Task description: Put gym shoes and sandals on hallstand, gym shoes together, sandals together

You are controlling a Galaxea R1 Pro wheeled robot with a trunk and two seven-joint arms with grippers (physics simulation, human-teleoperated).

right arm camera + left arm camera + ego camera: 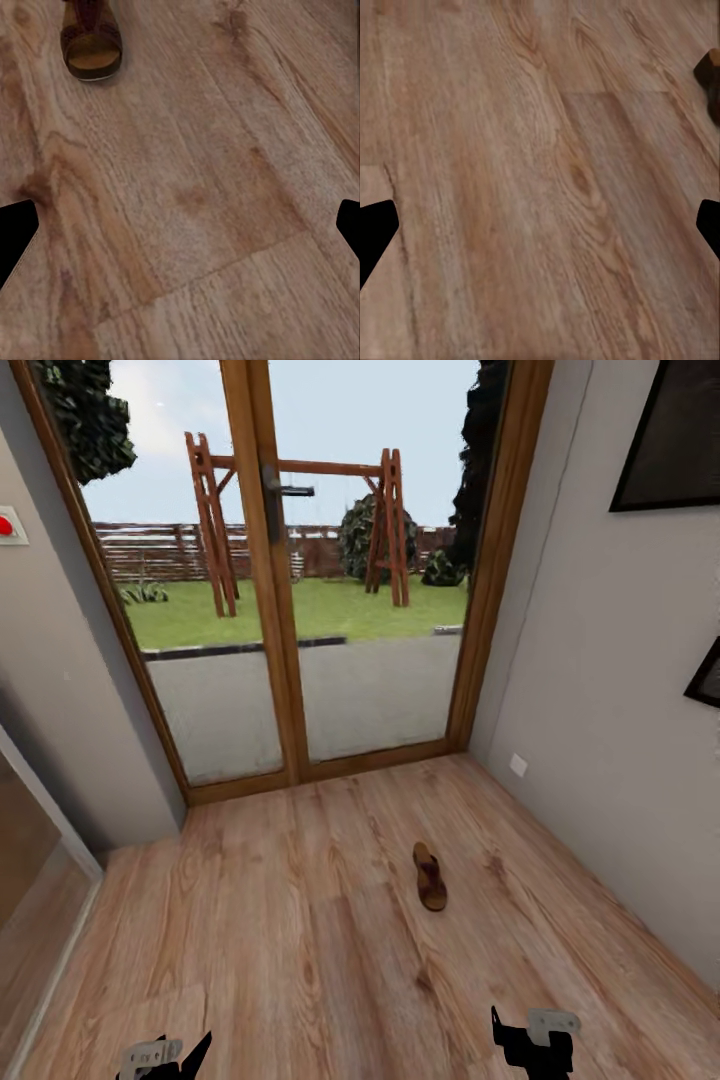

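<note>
Sandal (430,877) lies alone mid-floor (300,920), well off the right wall (600,710) and glass door (300,610); left gripper (540,225) and right gripper (180,225) both spread wide, empty.

I am looking at a tall wood-framed glass double door (280,570), daylight coming in from a garden. Plain grey walls (600,690) are flanking it, dark picture frames (672,440) hanging right.

Brown sandal (430,877) flat on floor (300,920)
</note>
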